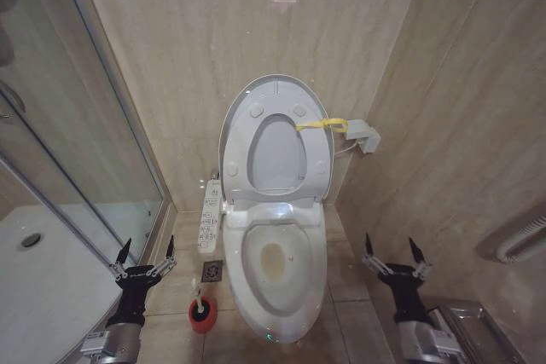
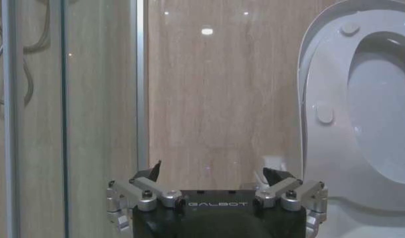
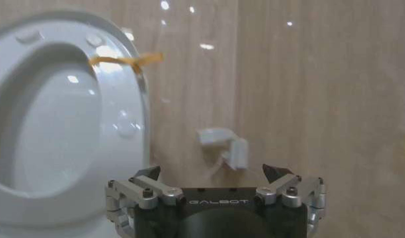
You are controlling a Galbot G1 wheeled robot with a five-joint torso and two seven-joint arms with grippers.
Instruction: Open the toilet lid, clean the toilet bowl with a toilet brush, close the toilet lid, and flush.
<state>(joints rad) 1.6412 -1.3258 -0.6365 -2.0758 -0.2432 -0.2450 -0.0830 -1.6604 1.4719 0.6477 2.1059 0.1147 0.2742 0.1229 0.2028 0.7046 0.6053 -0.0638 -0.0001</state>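
Observation:
The toilet lid (image 1: 275,94) stands raised against the back wall together with the seat ring, a yellow strap (image 1: 322,124) tied at its edge. It also appears as the lid (image 2: 308,74) beside the left gripper and the lid (image 3: 133,54) beside the right one. The toilet bowl (image 1: 277,257) lies uncovered, with a brownish stain at its bottom. The toilet brush (image 1: 201,311) stands in its red holder on the floor left of the bowl. My left gripper (image 1: 147,250) hovers open just left of the brush. My right gripper (image 1: 394,248) hangs open to the right of the bowl.
A button panel (image 1: 210,210) juts out at the bowl's left side, and a floor drain (image 1: 212,271) sits beneath it. The glass shower enclosure (image 1: 60,151) with its white tray (image 1: 43,287) takes up the left. A ribbed white wall hose (image 1: 367,137) and a metal bin (image 1: 469,330) are on the right.

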